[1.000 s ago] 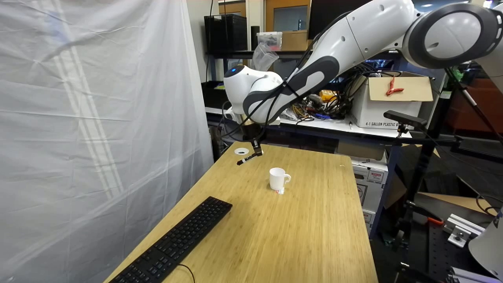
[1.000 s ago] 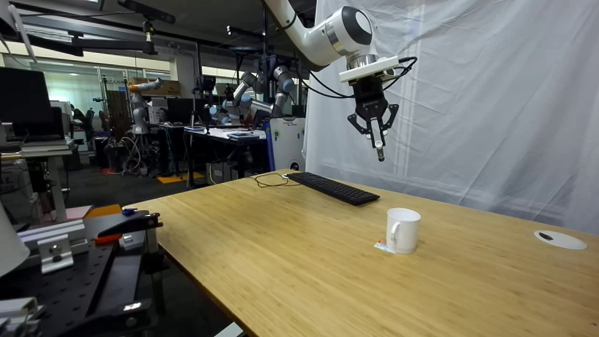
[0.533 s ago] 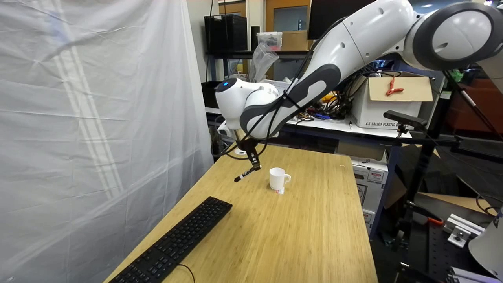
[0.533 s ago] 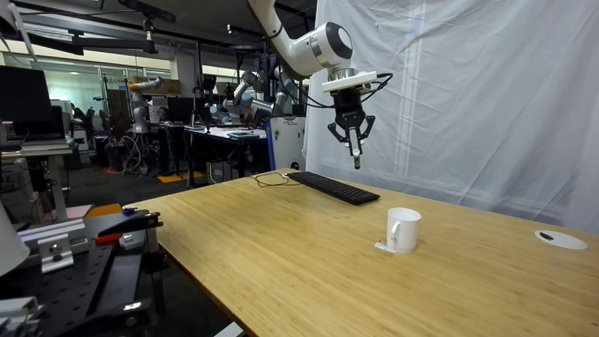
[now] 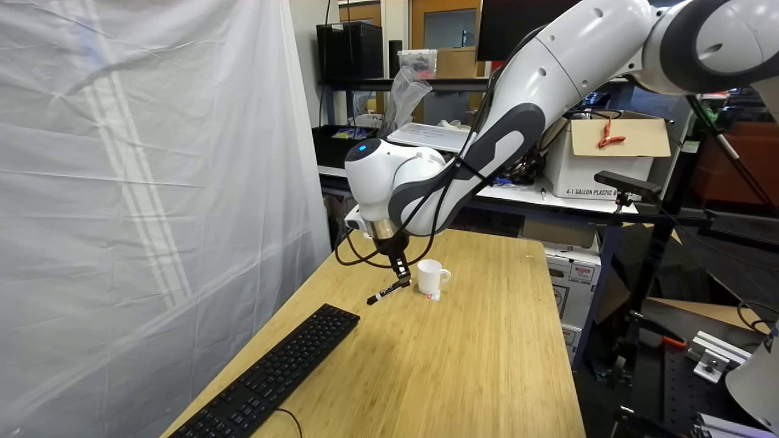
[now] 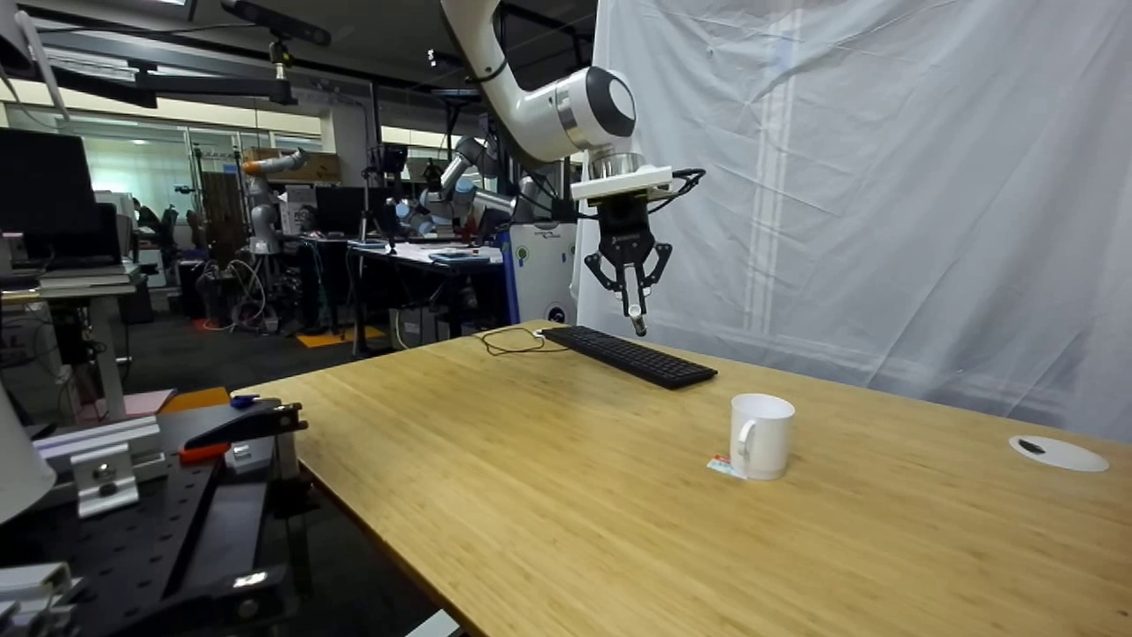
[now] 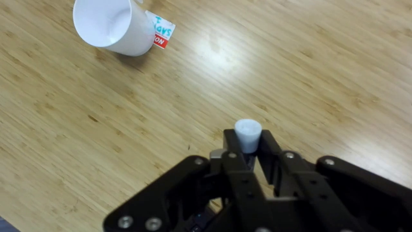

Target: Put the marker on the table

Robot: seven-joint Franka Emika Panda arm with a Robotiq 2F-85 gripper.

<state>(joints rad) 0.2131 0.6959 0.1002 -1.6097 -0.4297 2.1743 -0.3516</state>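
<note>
The marker, a thin black stick with a pale end, shows in both exterior views [image 5: 384, 293] [image 6: 638, 326]. Its white end [image 7: 248, 134] points up toward the camera in the wrist view. My gripper [image 5: 403, 281] is shut on the marker, with the fingers pressed on either side of its white end. The gripper also shows in an exterior view [image 6: 633, 296] and in the wrist view [image 7: 249, 143]. The marker hangs tilted in the air above the bamboo-topped table [image 5: 462, 359], apart from the surface, between the keyboard and the cup.
A white cup [image 5: 429, 277] stands on the table beside the gripper, with a small printed label [image 7: 163, 30] at its base. A black keyboard [image 6: 630, 356] lies along the curtain-side edge. A white disc [image 6: 1059, 453] lies at the table's end. A white curtain [image 5: 152, 213] hangs alongside.
My gripper has moved lower, away from the white disc and toward the keyboard end, with the marker still held. The cup and keyboard have not moved.
</note>
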